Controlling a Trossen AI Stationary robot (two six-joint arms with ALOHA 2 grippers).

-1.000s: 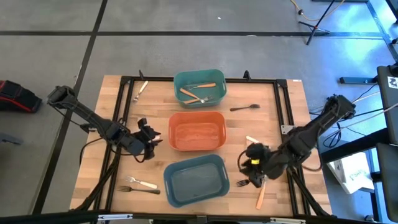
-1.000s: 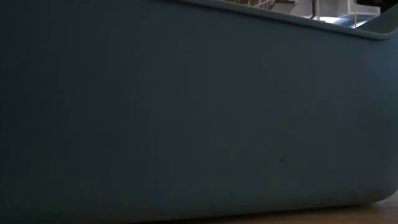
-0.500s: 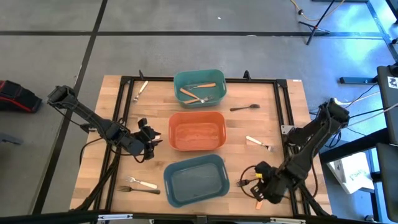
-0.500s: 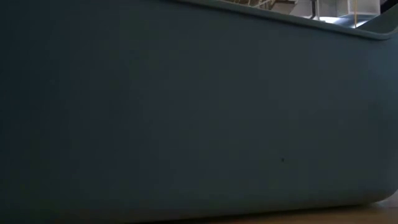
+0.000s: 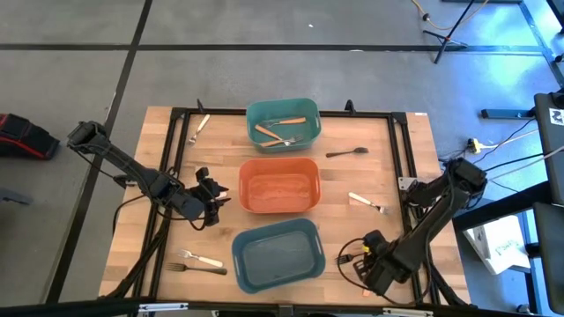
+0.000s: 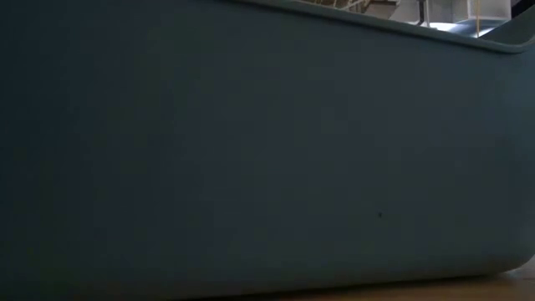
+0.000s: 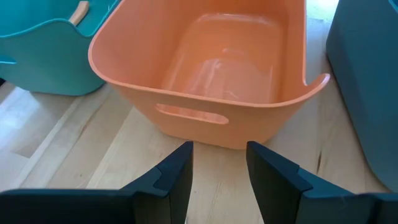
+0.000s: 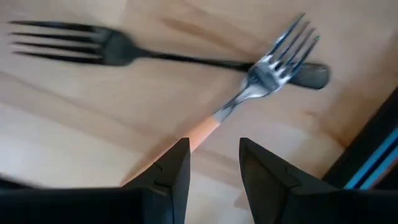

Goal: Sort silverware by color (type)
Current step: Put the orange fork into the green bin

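My right gripper (image 5: 370, 269) (image 8: 212, 144) hovers open over the table's near right corner, above two crossed forks. The brown-handled fork (image 8: 249, 90) lies with its tines over the handle of a dark grey fork (image 8: 112, 46), and its handle runs toward the gap between my fingers. In the high view the dark fork (image 5: 346, 259) shows beside the gripper, while the brown one is hidden under it. My left gripper (image 5: 211, 198) (image 7: 219, 149) waits open, left of the orange bin (image 5: 278, 185) (image 7: 211, 68).
The teal bin (image 5: 282, 123) holds brown-handled forks. The blue-grey bin (image 5: 278, 254) fills the low view with its wall (image 6: 251, 150). Loose forks lie on the table: cream (image 5: 198, 126), dark (image 5: 346, 152), cream (image 5: 364, 202), and a pair (image 5: 198, 261) at the near left.
My right gripper has moved toward the table's near edge and come down over the crossed forks at the near right corner. The cream fork right of the orange bin has come out from under the arm.
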